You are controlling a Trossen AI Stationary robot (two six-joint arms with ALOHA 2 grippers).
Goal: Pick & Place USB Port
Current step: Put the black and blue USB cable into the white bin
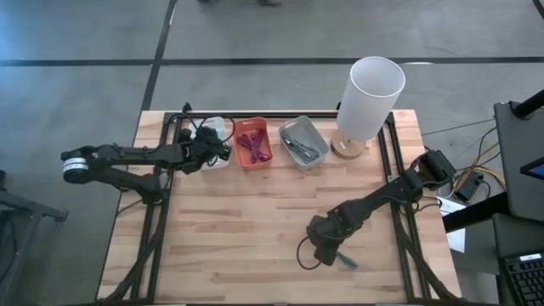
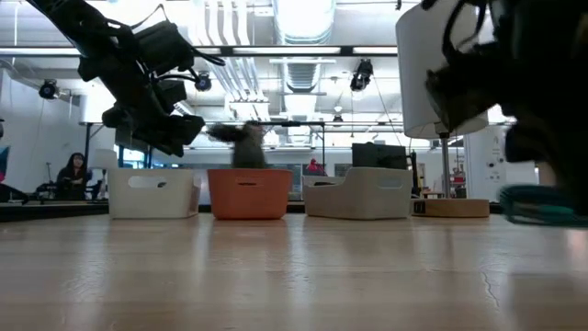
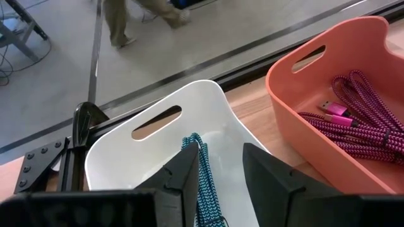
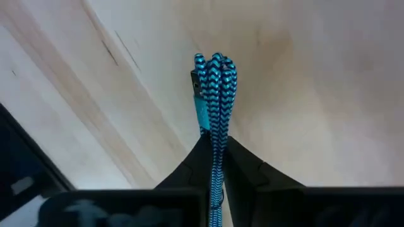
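Observation:
A coiled blue-and-black braided USB cable (image 4: 214,94) lies at the near right of the wooden table (image 1: 255,221); it also shows in the high view (image 1: 347,260) and the low view (image 2: 542,204). My right gripper (image 4: 218,148) (image 1: 327,248) points steeply down and is shut on it. My left gripper (image 3: 221,170) (image 1: 219,153) hangs open over the white bin (image 3: 158,145) (image 1: 212,136) at the far left. A teal braided cable (image 3: 203,183) shows between its fingers, close to one of them, running down into the bin. My left gripper stands with the teal cable close beside one finger (image 3: 183,180); I cannot tell whether they touch. My right gripper pinches the bundled strands (image 4: 216,135) between its two fingertips, coming from above along the bundle. The looped end (image 4: 214,66) sticks out past the tips, low over the tabletop.
An orange bin (image 1: 253,143) with magenta cables (image 3: 360,120) and a grey bin (image 1: 303,142) with dark cables stand in a row beside the white bin. A white lamp (image 1: 367,98) stands at the far right. Black frame rails (image 1: 399,212) run along both table sides.

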